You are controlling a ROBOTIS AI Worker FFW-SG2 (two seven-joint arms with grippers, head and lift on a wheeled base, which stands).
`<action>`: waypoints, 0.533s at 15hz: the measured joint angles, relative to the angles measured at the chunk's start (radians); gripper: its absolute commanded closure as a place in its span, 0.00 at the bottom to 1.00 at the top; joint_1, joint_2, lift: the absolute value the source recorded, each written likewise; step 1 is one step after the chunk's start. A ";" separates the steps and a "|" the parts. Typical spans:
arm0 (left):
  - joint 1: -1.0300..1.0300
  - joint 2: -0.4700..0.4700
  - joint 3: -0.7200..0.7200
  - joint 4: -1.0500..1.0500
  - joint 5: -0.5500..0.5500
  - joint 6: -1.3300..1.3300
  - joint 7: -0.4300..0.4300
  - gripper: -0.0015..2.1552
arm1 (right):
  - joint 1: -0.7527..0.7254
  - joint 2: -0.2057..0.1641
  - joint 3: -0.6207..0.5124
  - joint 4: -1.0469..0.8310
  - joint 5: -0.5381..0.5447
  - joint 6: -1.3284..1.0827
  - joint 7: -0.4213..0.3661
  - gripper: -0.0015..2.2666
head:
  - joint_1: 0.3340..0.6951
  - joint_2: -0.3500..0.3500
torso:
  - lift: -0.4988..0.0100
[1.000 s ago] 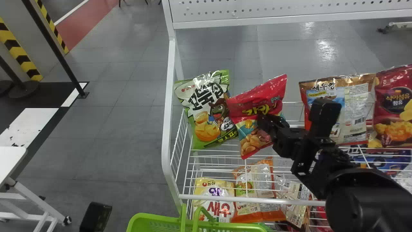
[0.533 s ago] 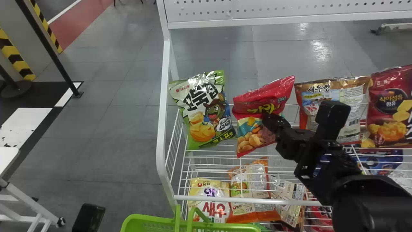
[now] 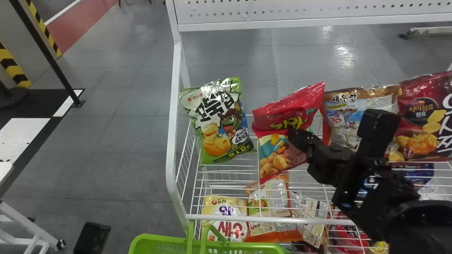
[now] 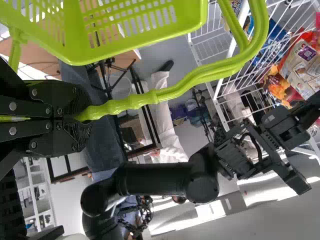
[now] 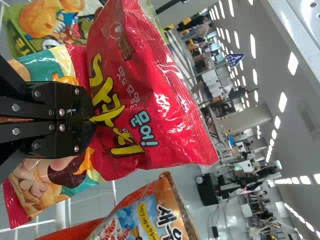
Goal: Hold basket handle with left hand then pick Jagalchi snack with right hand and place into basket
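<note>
From my seat, the head view puts the red Jagalchi snack at three o'clock, upright with a tilt, pinched at its side in my right gripper. I can't tell whether its bottom touches the white wire rack. My left gripper is clenched on the handle of the green basket, which sits at six o'clock by the rack's front. On the rack, a green snack bag leans near the middle, with a brown-topped bag and a dark red bag towards three. In the room, a black post stands at ten on the grey floor, white table legs at eight.
</note>
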 measured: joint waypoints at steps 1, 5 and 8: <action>-0.001 0.000 -0.001 0.000 0.000 0.000 0.000 1.00 | 0.014 0.000 -0.011 -0.039 -0.010 0.054 0.000 0.99 | 1.00 0.67 | 0.96; -0.006 0.002 -0.008 0.005 0.000 0.000 0.000 1.00 | 0.105 0.000 -0.082 -0.234 -0.062 0.244 0.002 0.99 | 1.00 0.64 | 0.96; -0.018 0.004 -0.021 0.012 -0.002 0.000 0.000 1.00 | 0.165 0.000 -0.151 -0.370 -0.123 0.421 0.002 0.99 | 1.00 0.61 | 0.96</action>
